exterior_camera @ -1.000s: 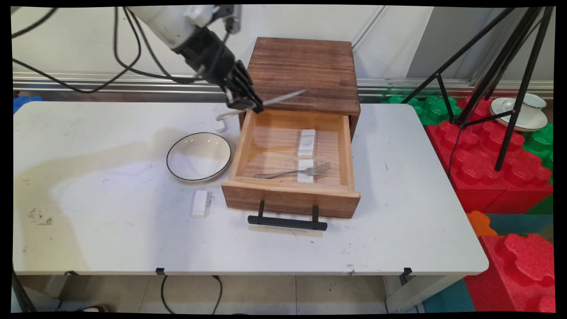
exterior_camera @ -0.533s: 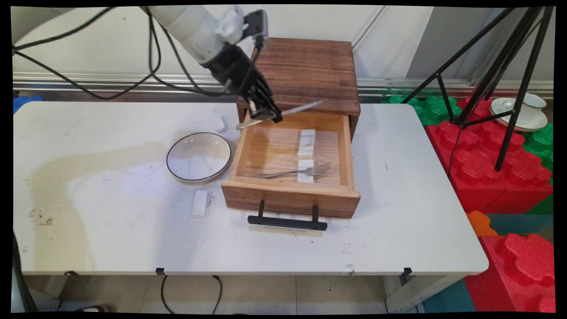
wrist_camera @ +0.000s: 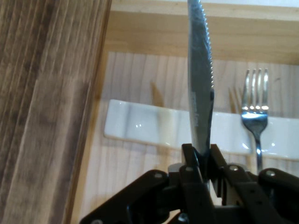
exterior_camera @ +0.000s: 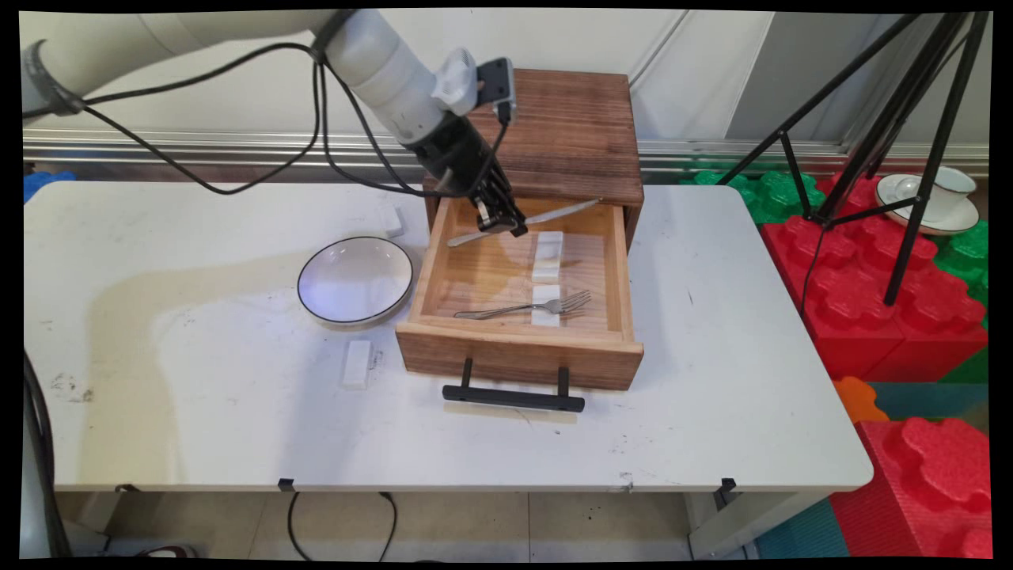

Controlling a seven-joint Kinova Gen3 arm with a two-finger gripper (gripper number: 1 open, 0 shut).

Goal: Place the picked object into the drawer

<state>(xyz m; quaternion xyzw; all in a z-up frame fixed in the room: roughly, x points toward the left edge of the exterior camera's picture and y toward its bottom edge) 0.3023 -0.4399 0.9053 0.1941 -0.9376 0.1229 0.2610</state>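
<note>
Gripper [exterior_camera: 506,226], jaws clamped on a knife [exterior_camera: 554,214], has swung from beside the drawer [exterior_camera: 518,348] to over its back half, above the white rest [exterior_camera: 548,255] and fork [exterior_camera: 526,307].

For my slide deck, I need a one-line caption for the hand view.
Claw shut on a serrated knife above an open wooden drawer holding a fork.
</note>
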